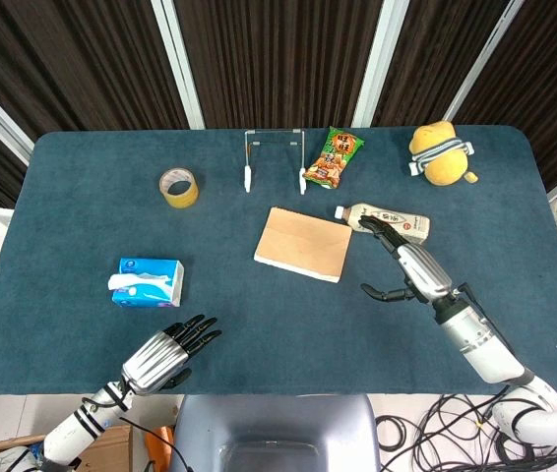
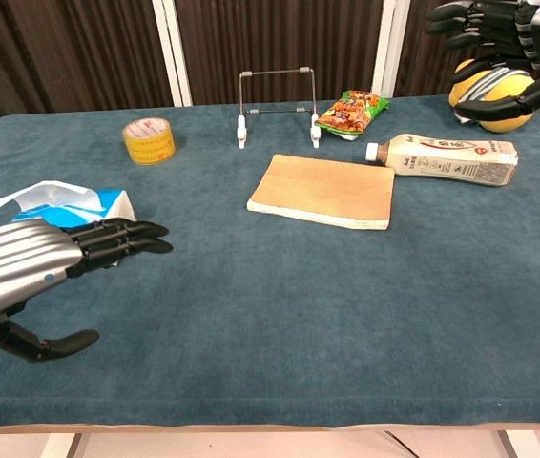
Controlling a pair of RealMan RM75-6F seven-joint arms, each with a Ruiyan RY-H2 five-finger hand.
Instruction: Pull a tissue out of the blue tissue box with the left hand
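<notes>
The blue tissue box [image 1: 148,281] lies flat near the table's left front, long axis across the table, white tissue [image 1: 126,283] spilling leftward. The left hand [image 1: 168,352] hovers just in front, fingers straight and apart, empty. The right hand [image 1: 408,264], also empty and spread, hangs near a plastic bottle [image 1: 389,220] and a flat tan book [image 1: 304,243].

A dark teal felt-covered table [image 1: 259,324] stands before dark brown ribbed wall panels [image 1: 269,59] split by white vertical strips [image 1: 178,59].
</notes>
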